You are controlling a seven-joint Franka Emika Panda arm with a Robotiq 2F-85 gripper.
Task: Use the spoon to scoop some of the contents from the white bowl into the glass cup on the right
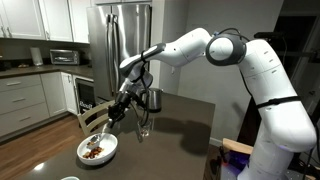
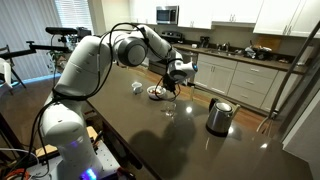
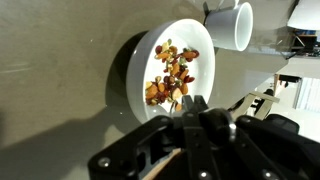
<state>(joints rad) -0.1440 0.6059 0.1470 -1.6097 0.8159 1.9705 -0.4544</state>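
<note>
The white bowl (image 1: 97, 151) (image 2: 157, 94) stands on the dark table; in the wrist view (image 3: 140, 60) it fills the middle. The contents (image 3: 172, 76) (image 1: 93, 152) are a heap of brown and reddish bits inside it. My gripper (image 1: 117, 110) (image 2: 173, 80) (image 3: 188, 104) hangs just above the bowl's rim, its fingers shut on the slim spoon (image 1: 104, 133), which slants down into the bowl. In the wrist view the fingers hide most of the spoon. The clear glass cup (image 1: 143, 128) (image 2: 169, 106) stands upright on the table beside the bowl.
A steel kettle (image 1: 153, 98) (image 2: 219, 116) stands farther along the table. A white mug (image 3: 230, 25) (image 2: 137, 87) sits close to the bowl. Kitchen counters and a fridge (image 1: 125, 40) are behind. The table edge (image 1: 200, 160) is near.
</note>
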